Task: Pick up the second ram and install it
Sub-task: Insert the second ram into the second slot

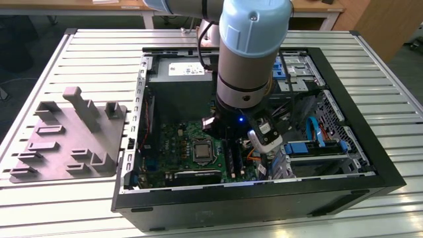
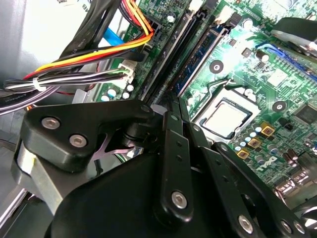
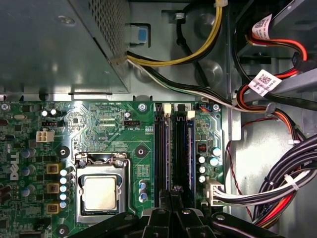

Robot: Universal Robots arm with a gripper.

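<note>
In the second wrist view a dark blue stick with black chips, the second ram point(image 2: 200, 54), stands upright in a long slot of the green motherboard point(image 2: 257, 99). Its near end lies right at my gripper point(image 2: 171, 111). The black fingers are drawn together there, and I cannot tell whether they touch the stick. The first wrist view looks straight down on the row of black memory slots point(image 3: 181, 148), and my gripper point(image 3: 171, 196) is over their near end. In the exterior view the arm reaches down into the open computer case, with my gripper point(image 1: 230, 141) low over the board.
The processor socket point(image 3: 100, 193) sits beside the slots. Bundles of coloured cables point(image 3: 277, 193) and drive bays point(image 1: 317, 148) crowd the other side. The case walls point(image 1: 370, 173) ring the work area. A grey fixture plate point(image 1: 66, 144) lies on the slatted table at the exterior view's left.
</note>
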